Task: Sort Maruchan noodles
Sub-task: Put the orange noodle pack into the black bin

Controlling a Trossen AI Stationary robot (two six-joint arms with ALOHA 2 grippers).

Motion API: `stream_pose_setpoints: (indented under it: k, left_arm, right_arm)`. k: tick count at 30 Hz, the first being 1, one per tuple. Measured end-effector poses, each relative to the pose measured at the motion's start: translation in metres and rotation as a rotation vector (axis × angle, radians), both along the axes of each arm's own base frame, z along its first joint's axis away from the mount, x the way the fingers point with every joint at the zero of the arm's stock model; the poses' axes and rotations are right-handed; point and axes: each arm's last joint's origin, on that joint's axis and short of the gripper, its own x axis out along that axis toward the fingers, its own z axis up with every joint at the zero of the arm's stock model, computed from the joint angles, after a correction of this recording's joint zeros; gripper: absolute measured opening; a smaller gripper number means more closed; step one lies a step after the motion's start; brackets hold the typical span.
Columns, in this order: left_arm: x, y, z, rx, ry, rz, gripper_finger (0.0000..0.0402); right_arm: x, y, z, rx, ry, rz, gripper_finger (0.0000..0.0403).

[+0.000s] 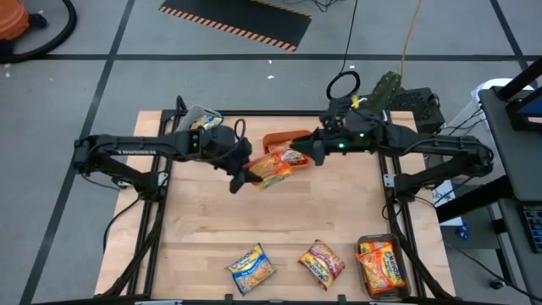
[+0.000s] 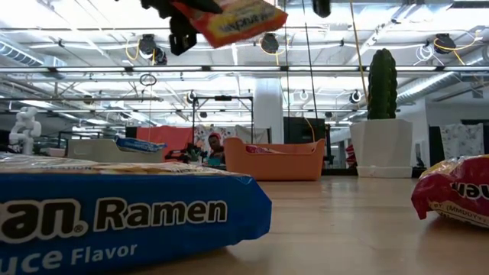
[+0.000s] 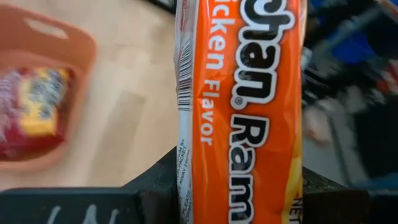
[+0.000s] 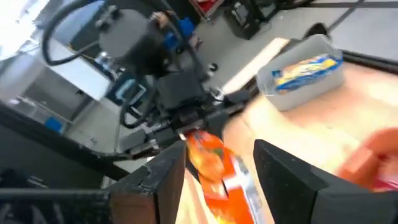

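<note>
- We see the left hand [image 1: 241,172] clamped on an orange chicken-flavor ramen packet [image 1: 273,168] above the wooden bench [image 1: 279,220].
- Right hand [image 1: 306,150]: fingers apart, empty, beside the orange bin [image 1: 281,138].

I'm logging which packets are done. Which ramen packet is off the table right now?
The orange chicken-flavor packet, held up in the left gripper beside the orange bin. The two other loose packets along the table's near edge both lie flat.

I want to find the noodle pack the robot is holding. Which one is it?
Look at the wooden table, then up to its middle near the orange bin at the far edge. The left gripper holds an orange chicken noodle pack in the air. It is the only pack lifted off the table; the other loose ones lie flat by the near edge.
</note>
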Motion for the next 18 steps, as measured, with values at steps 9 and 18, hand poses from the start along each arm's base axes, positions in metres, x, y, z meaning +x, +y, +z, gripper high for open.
stream_pose_setpoints:
  k: [9, 18]
  left_arm:
    - [-0.011, 0.004, -0.001, -0.181, 0.067, -0.143, 0.0134]
    - [-0.021, 0.000, 0.004, -0.185, 0.087, -0.154, 0.0133]
  right_arm:
    - [0.037, 0.015, -0.024, -0.007, 0.041, 0.129, 0.0275]
    - [0.059, 0.022, -0.045, -0.063, 0.084, 0.206, 0.0315]
